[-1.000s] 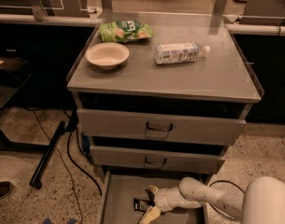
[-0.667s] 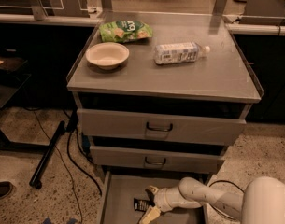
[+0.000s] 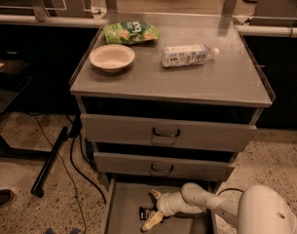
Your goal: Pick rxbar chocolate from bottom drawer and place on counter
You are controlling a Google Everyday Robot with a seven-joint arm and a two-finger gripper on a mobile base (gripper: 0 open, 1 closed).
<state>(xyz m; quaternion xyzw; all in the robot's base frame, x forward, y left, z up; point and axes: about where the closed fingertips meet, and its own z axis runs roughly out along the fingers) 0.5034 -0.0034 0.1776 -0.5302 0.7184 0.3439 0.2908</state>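
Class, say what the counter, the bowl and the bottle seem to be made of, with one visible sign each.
Counter: likely metal, grey with soft reflections. Bowl: possibly paper or plastic, matte cream. Bottle: probably plastic, pale translucent body. The gripper is open, down in the bottom drawer, at the rxbar chocolate.

The one camera looks from high up in front of the cabinet. It is tilted steeply down and faces the drawer fronts. The counter lies whole across the middle of the view, at a moderate distance, with speckled floor showing to either side. The bottom drawer sits at the lower edge and is cut off by it. The arm enters from the lower right corner, its white shell large and close to the lens. The gripper is low inside that drawer, fingers spread apart.
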